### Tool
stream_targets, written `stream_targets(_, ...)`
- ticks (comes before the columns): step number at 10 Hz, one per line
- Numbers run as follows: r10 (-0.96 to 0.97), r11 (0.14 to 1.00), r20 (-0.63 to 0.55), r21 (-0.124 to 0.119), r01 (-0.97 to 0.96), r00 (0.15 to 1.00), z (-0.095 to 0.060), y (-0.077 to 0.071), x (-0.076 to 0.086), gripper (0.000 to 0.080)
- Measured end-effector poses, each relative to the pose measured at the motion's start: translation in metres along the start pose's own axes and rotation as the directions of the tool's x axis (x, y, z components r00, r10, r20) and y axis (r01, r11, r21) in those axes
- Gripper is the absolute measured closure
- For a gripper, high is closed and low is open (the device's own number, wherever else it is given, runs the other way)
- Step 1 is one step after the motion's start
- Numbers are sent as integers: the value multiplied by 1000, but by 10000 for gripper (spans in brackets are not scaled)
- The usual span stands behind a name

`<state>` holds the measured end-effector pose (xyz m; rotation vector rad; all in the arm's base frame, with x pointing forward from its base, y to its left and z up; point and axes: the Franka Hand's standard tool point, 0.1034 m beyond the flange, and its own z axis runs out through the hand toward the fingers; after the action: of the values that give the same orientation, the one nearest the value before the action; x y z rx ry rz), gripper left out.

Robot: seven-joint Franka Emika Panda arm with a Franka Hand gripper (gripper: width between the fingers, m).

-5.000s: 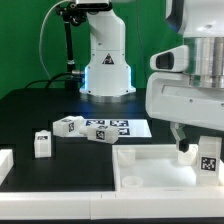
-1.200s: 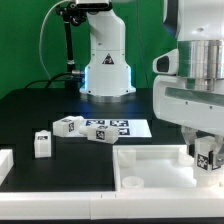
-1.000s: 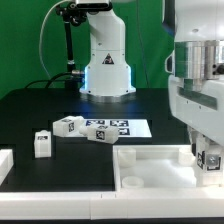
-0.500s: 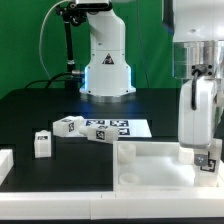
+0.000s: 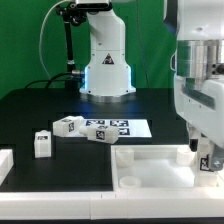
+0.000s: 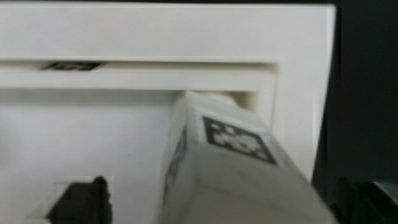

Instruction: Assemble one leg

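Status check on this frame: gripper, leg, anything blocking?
Gripper low over the tray panel's corner on the exterior view's right, jaws open at the leg. Leg upright. Loose legs by the marker board, out of the way.

A flat black table (image 5: 40,110) carries everything in the exterior view. Near the frame's centre lies the thin white marker board (image 5: 118,128) printed with square tags. Just left of it sit two small white blocks with black-and-white tags (image 5: 68,125) (image 5: 99,134), and further toward the left a third upright white tagged block (image 5: 42,144). A white piece (image 5: 4,164) shows at the lower left edge. The large white tray-like panel (image 5: 150,165) with a round corner socket fills the lower right.
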<state>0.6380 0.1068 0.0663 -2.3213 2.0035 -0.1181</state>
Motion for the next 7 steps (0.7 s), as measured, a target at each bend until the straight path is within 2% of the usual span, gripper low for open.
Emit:
stream_targets(1, -110, 994, -2, -2, 110, 994, 0, 1, -3, 161)
stream_targets(4, -142, 990, -3, 3, 142, 990, -3, -1, 0, 151)
stream_targets(5, -156, 987, 1, 27, 156, 988, -21, -9, 3, 151)
stream_targets(7, -196, 975, 2, 104, 195, 981, -74, -27, 20, 151)
